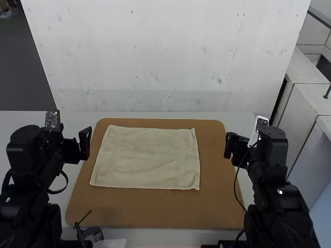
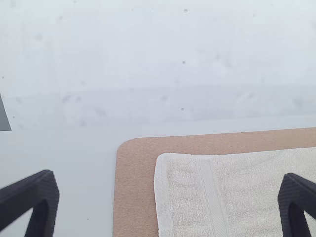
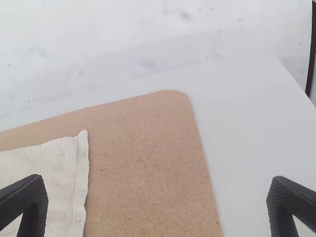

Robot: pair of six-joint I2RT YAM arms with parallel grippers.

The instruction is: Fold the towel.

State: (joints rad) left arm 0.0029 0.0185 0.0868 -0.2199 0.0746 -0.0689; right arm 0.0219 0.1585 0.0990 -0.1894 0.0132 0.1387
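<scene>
Wall point(image 1: 165, 51): white, spotted | floor point(image 1: 25, 77): dark grey, left | cabinets point(image 1: 305, 121): pale, right

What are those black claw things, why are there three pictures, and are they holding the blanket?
The black things are two robot arms, a left arm and a right arm. Each ends in a gripper, like a hand with two fingers.

The high view comes from a camera above and behind the arms, looking down at the table. The other two come from cameras on the robot's wrists, so each shows its own fingers up close.

On the table is a brown board, and spread flat on it is a cream towel, which is your blanket. The robot's job is to fold it.

Nothing is being held: the left gripper and the right gripper both have their fingers wide apart.
</scene>
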